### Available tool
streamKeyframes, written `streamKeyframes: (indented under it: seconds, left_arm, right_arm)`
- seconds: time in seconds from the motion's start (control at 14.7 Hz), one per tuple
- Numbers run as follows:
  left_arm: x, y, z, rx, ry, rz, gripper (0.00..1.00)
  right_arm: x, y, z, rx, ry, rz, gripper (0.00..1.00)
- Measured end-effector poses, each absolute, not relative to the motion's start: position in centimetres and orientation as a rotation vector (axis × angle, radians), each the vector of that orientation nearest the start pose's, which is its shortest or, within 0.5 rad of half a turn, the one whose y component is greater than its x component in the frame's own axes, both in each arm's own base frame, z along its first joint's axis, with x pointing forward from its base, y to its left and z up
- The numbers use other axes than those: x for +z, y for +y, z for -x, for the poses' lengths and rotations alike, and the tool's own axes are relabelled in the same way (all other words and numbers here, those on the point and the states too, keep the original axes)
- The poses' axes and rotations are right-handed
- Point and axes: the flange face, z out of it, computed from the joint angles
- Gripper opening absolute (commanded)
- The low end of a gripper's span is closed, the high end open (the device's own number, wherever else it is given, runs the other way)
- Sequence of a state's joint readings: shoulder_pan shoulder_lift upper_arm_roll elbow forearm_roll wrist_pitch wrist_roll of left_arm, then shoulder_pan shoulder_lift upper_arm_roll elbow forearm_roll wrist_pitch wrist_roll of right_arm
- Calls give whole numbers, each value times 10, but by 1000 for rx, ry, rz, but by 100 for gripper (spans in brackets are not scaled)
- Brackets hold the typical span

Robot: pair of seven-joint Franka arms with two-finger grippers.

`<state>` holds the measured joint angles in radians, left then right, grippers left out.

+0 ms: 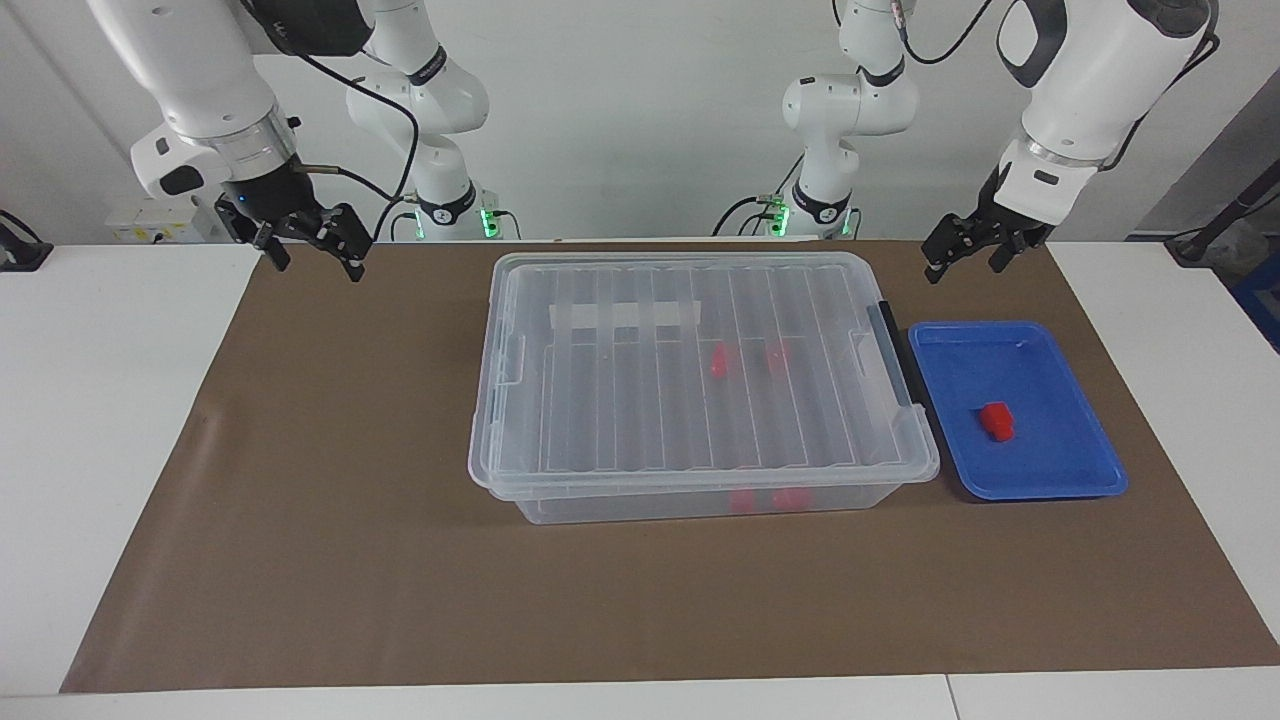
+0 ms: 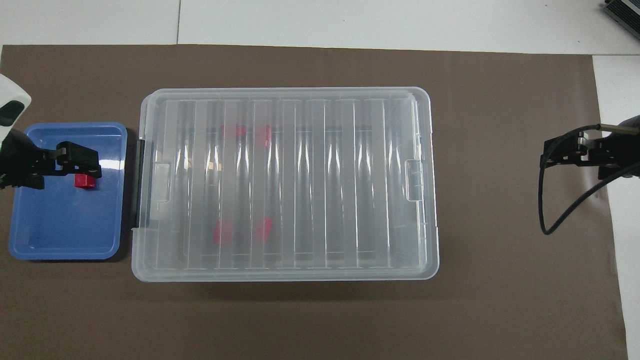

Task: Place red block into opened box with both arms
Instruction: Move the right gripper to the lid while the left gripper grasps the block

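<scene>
- The left gripper [image 1: 965, 256] is hanging in the air with its jaws spread and nothing between them, over the blue tray [image 1: 1085, 470]; in the overhead view it is showing at about nine o'clock.
- The right gripper [image 1: 312, 246] is likewise hanging open and empty above the mat toward the right arm's end of the table, at about three o'clock in the overhead view, well apart from everything else.
- The mat is covering most of the white table [image 1: 90, 420].
- The box [image 1: 700, 385] is sitting at the middle of the mat with its ribbed clear lid [image 2: 285, 150] lying closed on top and its black handle [image 1: 897, 350] facing the tray.
- Blurred red shapes [image 1: 722, 363] are showing through the lid, inside the box.
- The tray is lying just beside the box's handle end.
- The red block [image 1: 996, 421] is resting in the tray, near its middle.
</scene>
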<state>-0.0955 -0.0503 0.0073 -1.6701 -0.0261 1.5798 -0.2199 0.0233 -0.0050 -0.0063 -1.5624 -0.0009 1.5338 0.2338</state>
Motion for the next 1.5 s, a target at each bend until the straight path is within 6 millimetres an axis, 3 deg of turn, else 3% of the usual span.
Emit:
streamKeyframes:
  seconds: [0.61, 0.89, 1.02, 1.29, 1.5]
  left_arm:
    - [606, -50, -535, 69, -209, 3154, 100]
    - [606, -50, -535, 69, -209, 3154, 100]
    - [606, -50, -535, 69, -209, 3154, 100]
    - [606, -50, -535, 70, -209, 3154, 100]
    - [606, -50, -535, 72, -208, 3154, 100]
  right_arm:
    - [626, 3, -550, 24, 359, 3124, 100]
    - [598, 6, -554, -33, 367, 3118, 97]
    - [584, 17, -554, -45, 336, 3120, 97]
    - [559, 58, -557, -109, 222, 3119, 99]
    - [537, 74, -555, -112, 230, 3110, 99]
